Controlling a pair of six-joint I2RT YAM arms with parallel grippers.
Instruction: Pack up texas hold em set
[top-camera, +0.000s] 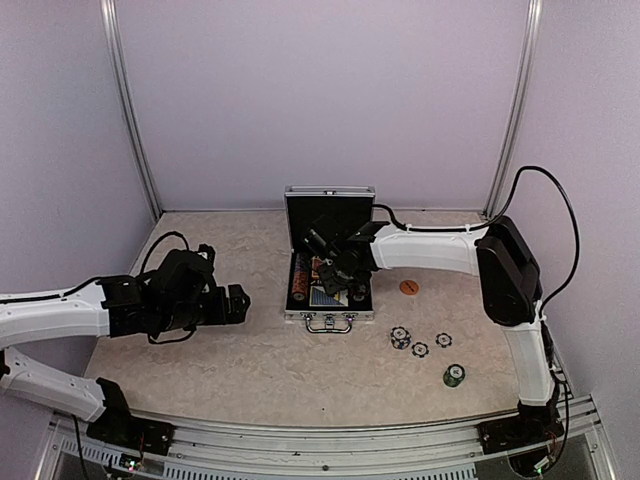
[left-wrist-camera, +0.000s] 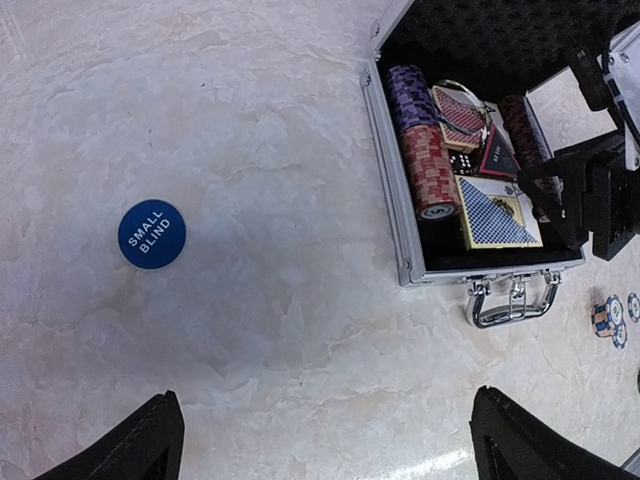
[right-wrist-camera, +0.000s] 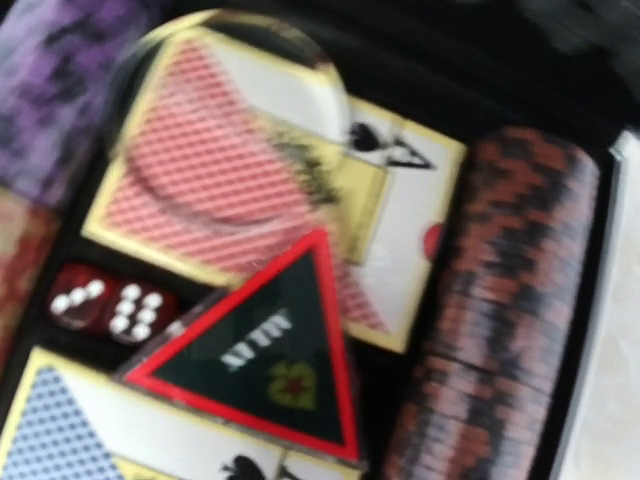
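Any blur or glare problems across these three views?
Right wrist: smeared throughout, red dice pips readable but the black triangle's lettering is not. Left wrist: sharp, blue disc text legible, faint glare streak on the table at the bottom edge. Top: even light, soft shadows, loose chips tiny.

Packed tight under the right gripper (top-camera: 335, 270): card decks (right-wrist-camera: 230, 190), red dice (right-wrist-camera: 110, 305), chip stacks (right-wrist-camera: 510, 300) on both sides. Walled off beyond by the raised lid (top-camera: 330, 205). Open table (left-wrist-camera: 270, 150) beneath and ahead of the left gripper (top-camera: 238, 303), bar one blue disc (left-wrist-camera: 152, 234) ahead-left.
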